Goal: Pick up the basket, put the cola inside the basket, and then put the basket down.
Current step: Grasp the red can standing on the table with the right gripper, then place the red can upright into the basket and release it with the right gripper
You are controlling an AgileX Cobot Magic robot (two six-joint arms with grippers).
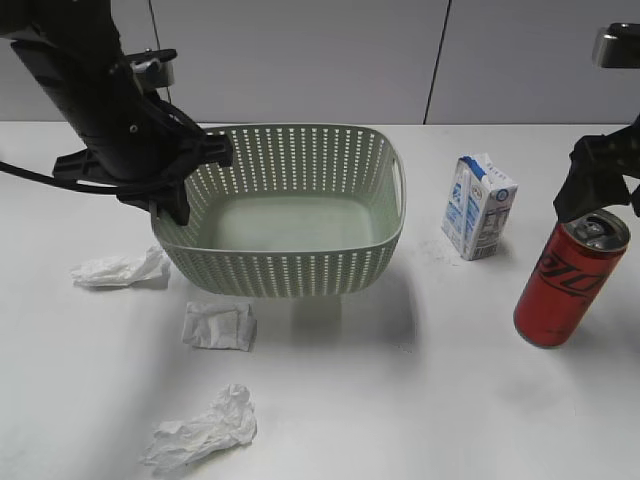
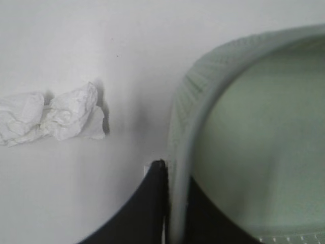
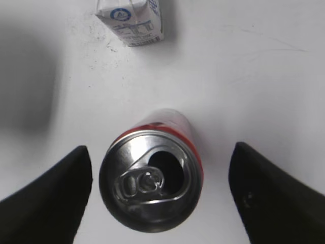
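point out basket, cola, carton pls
basket [image 1: 290,270], exterior view, on its near slotted wall.
cola [image 1: 562,290], exterior view, on the red side with the black lettering.
carton [image 1: 480,207], exterior view, on its blue-and-white front face.

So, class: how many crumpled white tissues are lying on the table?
3. One crumpled tissue lies left of the basket, a flatter tissue just in front of its left corner, and a third tissue nearest the camera. The basket may hide more.
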